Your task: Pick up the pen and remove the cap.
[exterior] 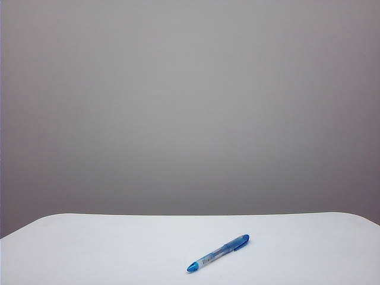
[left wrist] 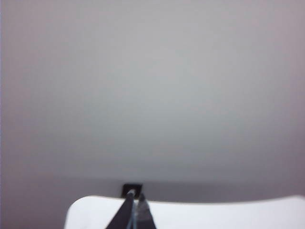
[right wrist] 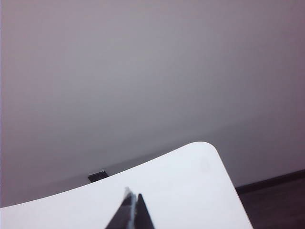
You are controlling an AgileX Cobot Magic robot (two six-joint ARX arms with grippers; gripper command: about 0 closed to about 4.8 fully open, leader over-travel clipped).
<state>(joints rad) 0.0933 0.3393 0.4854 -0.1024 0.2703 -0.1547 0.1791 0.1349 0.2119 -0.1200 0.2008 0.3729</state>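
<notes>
Pen lies flat on the white table, at roughly five o'clock from the tabletop's centre in the exterior view, near the front edge. It runs diagonally, one blue end pointing to about eight o'clock. The cap is seated on the other end, toward two o'clock, clip visible. Neither arm appears in the exterior view. Left gripper shows only in its wrist view, jaws pressed together, holding nothing, tips over the table's far edge. Right gripper likewise has jaws together, empty, above bare tabletop near a rounded corner.
</notes>
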